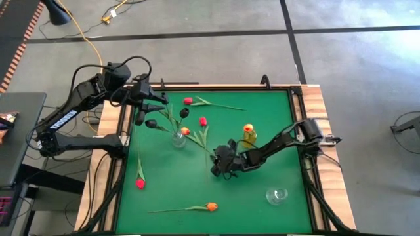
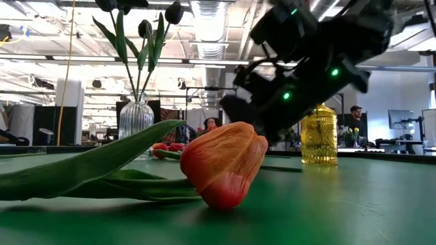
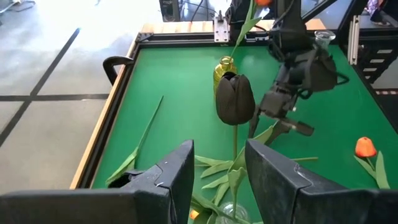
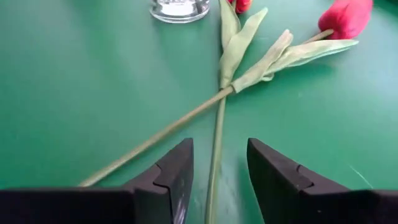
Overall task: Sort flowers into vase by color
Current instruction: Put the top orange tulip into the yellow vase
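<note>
Right wrist view has the right tool (image 4: 217, 180) spread apart over two crossed tulip stems (image 4: 214, 134), so I'd straddle just one before clamping down.

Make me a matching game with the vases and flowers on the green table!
Things:
1. yellow vase
2. ribbed clear vase
3. small clear vase
4. orange tulip

Places or states:
A. holds black tulips
B. lies flat near the table's front edge
C. holds an orange tulip
D. stands empty, front right

Pairs: 1-C, 2-A, 3-D, 4-B
</note>
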Robot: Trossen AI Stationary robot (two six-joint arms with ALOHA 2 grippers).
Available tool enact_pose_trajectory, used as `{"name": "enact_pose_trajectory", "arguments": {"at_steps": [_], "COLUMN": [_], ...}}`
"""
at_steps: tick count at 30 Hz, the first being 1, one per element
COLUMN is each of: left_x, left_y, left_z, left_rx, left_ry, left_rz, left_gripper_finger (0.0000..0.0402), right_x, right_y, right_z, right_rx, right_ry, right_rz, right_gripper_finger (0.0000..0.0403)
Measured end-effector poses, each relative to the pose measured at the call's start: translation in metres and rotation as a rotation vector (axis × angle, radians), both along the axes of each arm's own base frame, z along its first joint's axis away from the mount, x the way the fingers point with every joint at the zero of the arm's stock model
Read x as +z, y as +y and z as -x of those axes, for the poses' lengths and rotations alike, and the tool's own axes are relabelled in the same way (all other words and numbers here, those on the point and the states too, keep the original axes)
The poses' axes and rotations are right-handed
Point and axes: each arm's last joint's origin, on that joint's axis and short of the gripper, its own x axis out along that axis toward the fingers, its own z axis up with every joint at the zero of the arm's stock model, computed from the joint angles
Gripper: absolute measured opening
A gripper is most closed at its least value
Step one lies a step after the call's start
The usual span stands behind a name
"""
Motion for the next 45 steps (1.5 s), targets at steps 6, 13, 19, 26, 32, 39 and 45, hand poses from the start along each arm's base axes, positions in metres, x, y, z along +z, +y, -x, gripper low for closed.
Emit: {"name": "enact_pose_trajectory", "arguments": {"at_steps": [6, 13, 19, 26, 32, 39, 45], "left_x": [0.0, 0.0, 0.0, 0.0, 0.0, 0.0, 0.0], "left_y": [0.0, 0.0, 0.0, 0.0, 0.0, 0.0, 0.0], "left_z": [0.0, 0.0, 0.0, 0.0, 0.0, 0.0, 0.0], "left_rx": [0.002, 0.003, 0.004, 0.004, 0.004, 0.001, 0.002], "left_ry": [0.001, 0.001, 0.001, 0.002, 0.002, 0.003, 0.003], "left_rz": [0.008, 0.008, 0.008, 0.005, 0.006, -0.002, -0.003], "left_gripper_finger": [0.0132, 0.0132, 0.0132, 0.0132, 0.0132, 0.0132, 0.0132], "right_x": [-0.009, -0.01, -0.011, -0.015, -0.015, 0.007, 0.047], "right_y": [-0.008, -0.009, -0.007, -0.006, -0.005, -0.008, -0.014], "right_z": [-0.008, -0.009, -0.006, -0.001, 0.001, 0.011, 0.019], "right_rx": [-0.027, 0.008, 0.011, -0.046, -0.061, -0.077, -0.145], "right_ry": [0.007, 0.021, 0.048, 0.081, 0.092, 0.133, 0.22], "right_rz": [-0.008, -0.045, -0.078, -0.16, -0.176, -0.068, 0.085], "right_gripper_finger": [0.0175, 0.0146, 0.0115, 0.0077, 0.0017, 0.0017, 0.0017]}}
